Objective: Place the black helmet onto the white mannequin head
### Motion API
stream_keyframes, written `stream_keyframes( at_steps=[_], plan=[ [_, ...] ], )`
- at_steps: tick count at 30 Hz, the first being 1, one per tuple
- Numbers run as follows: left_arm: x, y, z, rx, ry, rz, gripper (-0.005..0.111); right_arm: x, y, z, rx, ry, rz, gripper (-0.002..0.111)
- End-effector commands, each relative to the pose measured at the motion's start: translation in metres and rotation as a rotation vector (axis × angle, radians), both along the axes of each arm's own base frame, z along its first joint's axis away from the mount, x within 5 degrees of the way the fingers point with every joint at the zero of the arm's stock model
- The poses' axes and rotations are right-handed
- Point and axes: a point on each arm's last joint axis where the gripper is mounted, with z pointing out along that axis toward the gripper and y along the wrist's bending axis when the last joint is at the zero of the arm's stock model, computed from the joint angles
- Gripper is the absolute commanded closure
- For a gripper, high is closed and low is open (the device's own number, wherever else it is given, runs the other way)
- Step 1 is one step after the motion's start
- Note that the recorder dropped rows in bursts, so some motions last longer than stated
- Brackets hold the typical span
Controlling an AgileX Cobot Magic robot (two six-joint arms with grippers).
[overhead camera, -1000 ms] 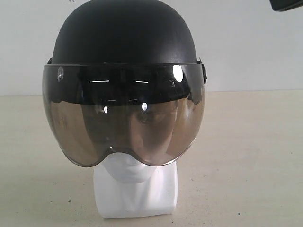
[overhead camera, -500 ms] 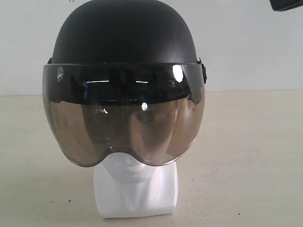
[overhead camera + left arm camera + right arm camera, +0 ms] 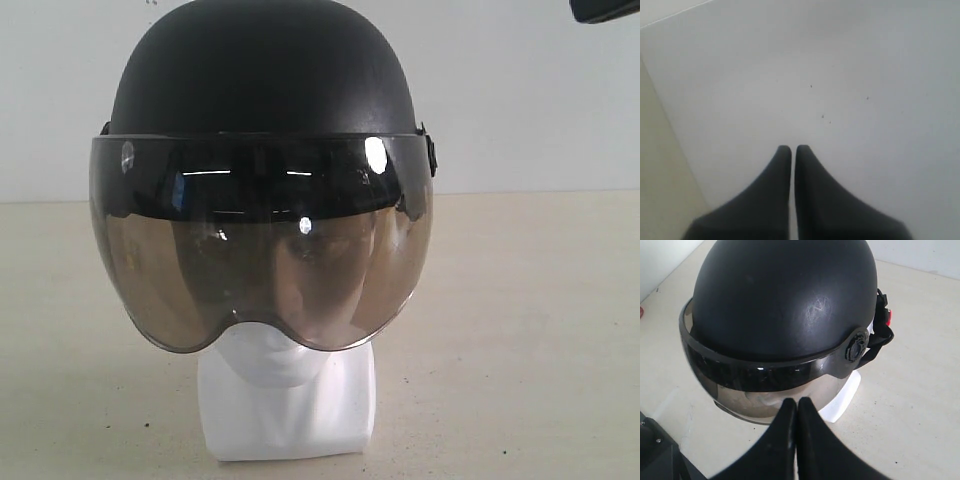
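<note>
Beige desk (image 3: 520,330), white wall behind: I see one black helmet (image 3: 262,70) seated on one white mannequin head (image 3: 285,410), visor facing 6 o'clock. Both arms are free. My right end effector (image 3: 797,401), closed and empty, hovers above the visor; my left end effector (image 3: 792,148), closed too, points at the wall.

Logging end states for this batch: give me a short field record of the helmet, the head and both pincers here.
black helmet: seated upright on the white mannequin head
visor: down over the face, chin showing below
left pincer: shut, empty
right pincer: shut, empty, pointing toward the black helmet
</note>
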Motion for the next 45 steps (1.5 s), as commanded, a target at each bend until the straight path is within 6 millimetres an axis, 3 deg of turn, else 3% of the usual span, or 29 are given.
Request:
stream_keyframes(
  at_steps=[1, 3, 7, 9, 11, 14, 18, 20, 28, 36, 45],
  plan=[
    [0.008, -0.020, -0.002, 0.492, -0.031, -0.124, 0.102, -0.002, -0.002, 0.001, 0.005, -0.018, -0.002, 0.108],
    [0.010, -0.034, -0.002, 0.654, -0.129, -0.223, 0.102, -0.002, -0.002, 0.001, 0.005, -0.018, -0.002, 0.108],
    [0.006, -0.047, 0.003, 0.662, -0.291, -0.323, 0.102, -0.002, -0.002, 0.001, 0.005, -0.018, -0.002, 0.108],
    [0.004, -0.050, 0.003, 0.687, -0.434, -0.310, 0.102, -0.002, -0.002, 0.002, 0.007, -0.019, -0.003, 0.108],
    [0.007, -0.047, -0.007, 0.763, -0.471, -0.218, 0.102, -0.002, -0.002, 0.002, 0.007, -0.019, -0.003, 0.108],
    [0.020, -0.045, -0.034, 0.917, -0.272, -0.177, 0.102, -0.002, -0.002, 0.002, 0.008, -0.018, -0.002, 0.108],
    [0.033, -0.043, -0.077, 0.989, -0.004, -0.245, 0.102, -0.002, -0.002, 0.002, 0.008, -0.018, -0.002, 0.108],
    [0.033, -0.043, -0.079, 1.004, 0.015, -0.249, 0.102, -0.002, -0.002, 0.002, 0.008, -0.018, -0.002, 0.108],
    [0.033, -0.039, -0.116, 1.022, 0.417, -0.412, 0.102, -0.002, -0.002, 0.002, 0.008, -0.018, -0.002, 0.108],
    [0.032, -0.036, -0.119, 1.099, 0.473, -0.402, 0.102, -0.002, -0.001, 0.002, 0.009, -0.019, -0.002, 0.108],
    [0.032, -0.031, -0.119, 1.044, 0.518, -0.321, 0.102, -0.002, -0.001, 0.002, 0.009, -0.019, -0.002, 0.108]
  ],
)
